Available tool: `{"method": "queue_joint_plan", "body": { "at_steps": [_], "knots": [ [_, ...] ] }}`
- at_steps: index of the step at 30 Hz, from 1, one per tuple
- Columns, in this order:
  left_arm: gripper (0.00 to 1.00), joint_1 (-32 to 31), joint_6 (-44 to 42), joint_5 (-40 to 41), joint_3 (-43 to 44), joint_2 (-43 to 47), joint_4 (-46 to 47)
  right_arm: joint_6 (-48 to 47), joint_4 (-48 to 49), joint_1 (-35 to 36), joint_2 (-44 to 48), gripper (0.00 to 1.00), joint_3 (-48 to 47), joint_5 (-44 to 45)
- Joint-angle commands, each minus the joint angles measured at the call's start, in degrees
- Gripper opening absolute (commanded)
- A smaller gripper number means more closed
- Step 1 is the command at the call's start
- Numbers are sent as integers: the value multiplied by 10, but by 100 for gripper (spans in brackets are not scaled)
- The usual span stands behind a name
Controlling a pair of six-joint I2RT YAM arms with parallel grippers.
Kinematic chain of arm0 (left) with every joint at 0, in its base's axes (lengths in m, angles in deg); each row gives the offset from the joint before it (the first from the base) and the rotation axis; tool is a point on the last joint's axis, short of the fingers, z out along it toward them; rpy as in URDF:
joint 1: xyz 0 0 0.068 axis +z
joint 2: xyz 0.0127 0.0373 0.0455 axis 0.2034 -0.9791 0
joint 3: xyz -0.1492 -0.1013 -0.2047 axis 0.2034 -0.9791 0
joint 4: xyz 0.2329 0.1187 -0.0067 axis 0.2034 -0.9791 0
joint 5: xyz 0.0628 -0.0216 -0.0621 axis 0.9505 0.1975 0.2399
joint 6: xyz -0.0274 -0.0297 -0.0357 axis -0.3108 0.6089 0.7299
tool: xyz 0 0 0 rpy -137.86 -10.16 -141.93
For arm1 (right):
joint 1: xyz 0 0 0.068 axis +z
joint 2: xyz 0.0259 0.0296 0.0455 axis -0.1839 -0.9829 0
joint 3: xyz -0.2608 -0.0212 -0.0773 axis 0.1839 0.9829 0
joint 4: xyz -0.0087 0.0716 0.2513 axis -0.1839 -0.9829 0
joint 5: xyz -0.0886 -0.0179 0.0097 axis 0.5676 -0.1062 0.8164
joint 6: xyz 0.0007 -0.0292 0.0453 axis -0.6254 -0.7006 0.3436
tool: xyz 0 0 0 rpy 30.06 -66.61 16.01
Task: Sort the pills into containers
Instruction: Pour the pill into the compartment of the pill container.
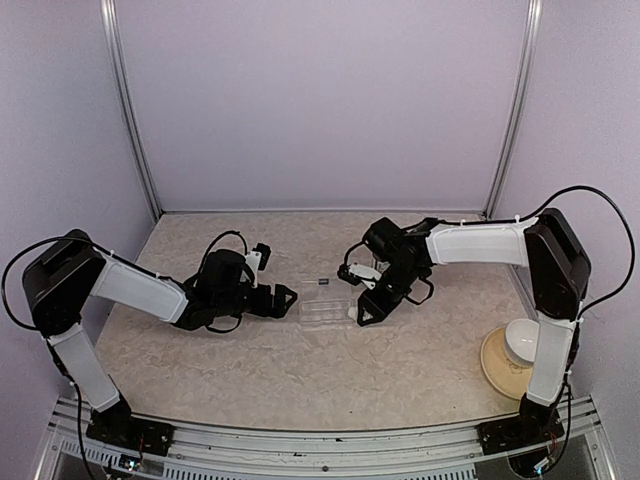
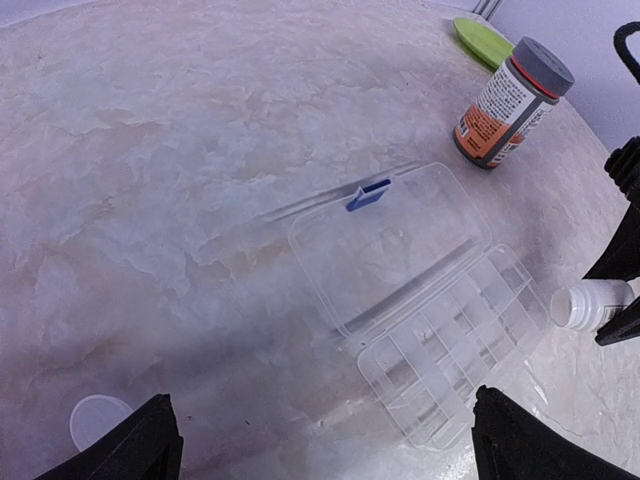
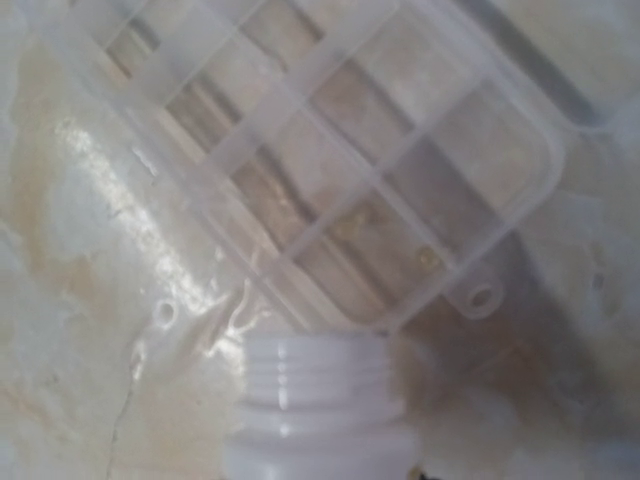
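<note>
Nearest your right arm's base, a white bowl is sitting on a tan plate on the marbled tabletop. Further in, your left gripper is hanging with its jaws spread as wide as they go and gripping nothing. A white round cap is lying flat on the table just beside its left finger. The clear pill box is lying straight ahead of that gripper, near it but apart, with its lid folded open and flat and a small blue latch standing at the lid's far edge. Your right gripper is working at the opposite end of the box, closed on a white bottle whose cap is off. The bottle's threaded mouth is pointing at the box and sitting just beside its end corner, outside the rim. The row of compartments is lying just beyond that mouth. Two small pale specks are showing in the end compartment, and whether they are pills you cannot tell through the blur. Farther back, an orange-labelled bottle with a grey cap is standing upright, and a green plate is lying behind it.
</note>
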Motion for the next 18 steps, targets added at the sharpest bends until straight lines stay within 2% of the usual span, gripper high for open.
{"method": "queue_joint_plan", "body": {
  "at_steps": [1, 18],
  "knots": [
    [99, -3, -2, -7, 7, -3, 8, 4, -24, 6, -14, 22, -22, -8],
    [99, -3, -2, -7, 7, -3, 8, 5, -52, 7, -36, 23, -49, 0]
  ]
}}
